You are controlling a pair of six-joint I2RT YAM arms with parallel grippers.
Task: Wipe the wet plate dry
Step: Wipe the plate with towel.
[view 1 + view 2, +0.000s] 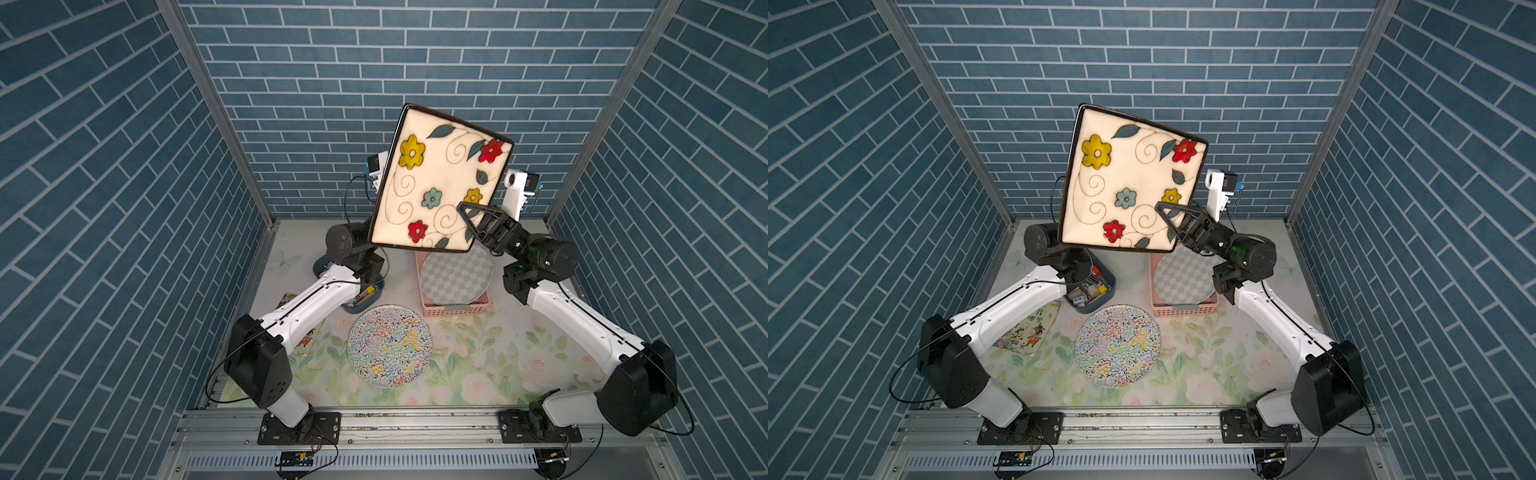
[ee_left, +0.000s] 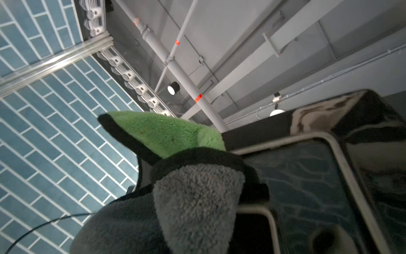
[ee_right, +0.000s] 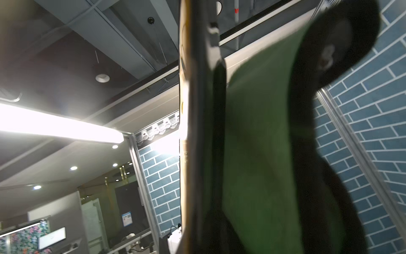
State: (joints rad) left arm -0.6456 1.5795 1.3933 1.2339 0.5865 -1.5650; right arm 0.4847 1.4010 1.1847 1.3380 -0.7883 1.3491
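Midway through drying, judged from the pose. The square floral plate [image 1: 436, 174] is lifted clear of the surface [image 1: 478, 365] and tilted steeply above its far edge, over the pink basket [image 1: 457, 309] that holds a checked round plate [image 1: 455, 278]. Its painted face turns toward the camera in both top views.

Progress: the painted face looks matte and no droplets can be made out on it, though whether it is fully dry cannot be told. The work in hand appears to be the underside. What likely remains is finishing that side and setting the plate down.

Right pincer [image 1: 467, 216]: nearly closed, pinching the lower right rim of the plate, one finger across the painted face and its mate behind. It alone carries the plate.

Left pincer: hidden behind the plate in both top views, where only the left arm [image 1: 316, 295] shows. In its wrist view the green-and-grey microfibre cloth [image 2: 171, 134] covers it. It is pressed together on that cloth, which lies against the dark underside beside the foot ring [image 2: 342, 167].

A squiggle-patterned round plate [image 1: 390, 345] lies at mid-surface, untouched.
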